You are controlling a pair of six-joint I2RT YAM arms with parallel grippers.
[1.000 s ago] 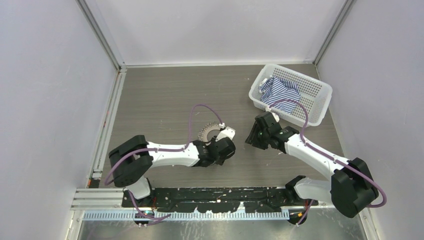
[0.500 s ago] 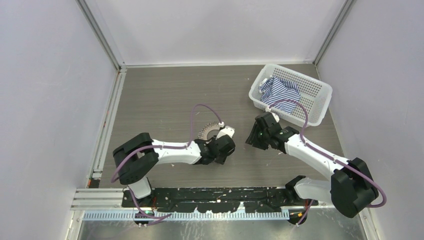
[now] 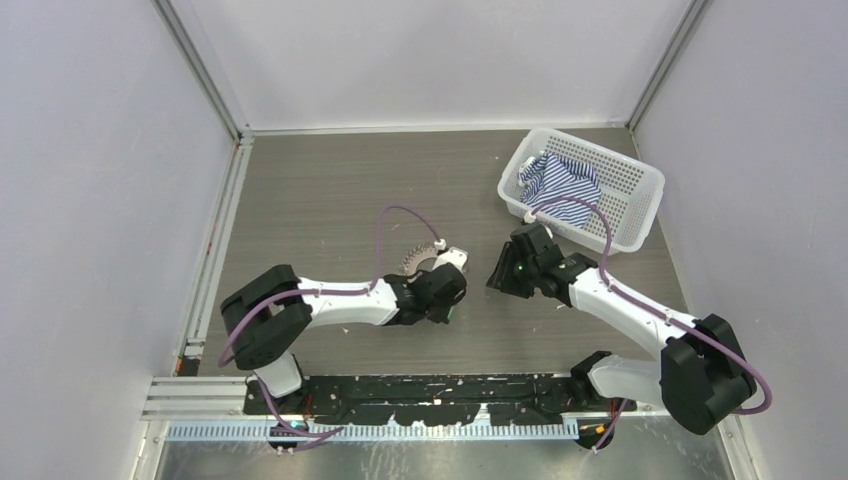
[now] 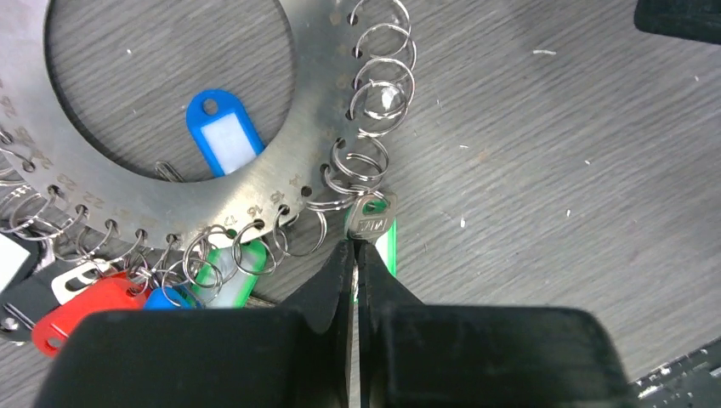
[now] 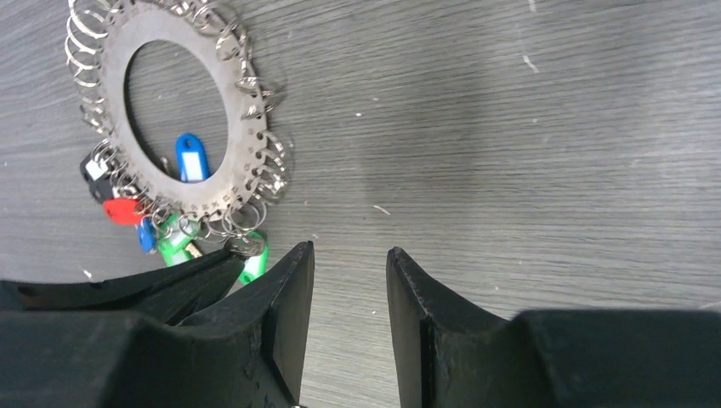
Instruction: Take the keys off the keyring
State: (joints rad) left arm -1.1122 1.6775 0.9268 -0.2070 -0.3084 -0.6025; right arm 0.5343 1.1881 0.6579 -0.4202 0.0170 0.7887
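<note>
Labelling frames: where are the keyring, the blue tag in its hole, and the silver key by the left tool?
keyring [image 4: 319,106], left wrist view, flat metal band.
blue tag [image 4: 219,136], left wrist view, its label.
silver key [image 4: 371,219], left wrist view, its head.

Even, diffuse overhead light, bright in all three views; side walls pale and washed in the top view; shadows on the table soft, faint-edged. Left wrist view is sharp on the keyring; dull sheen on its plate, small glints on the wire loops. Left gripper's fingers and right gripper's fingers near-black, little detail; wood grain mildly soft far off.
</note>
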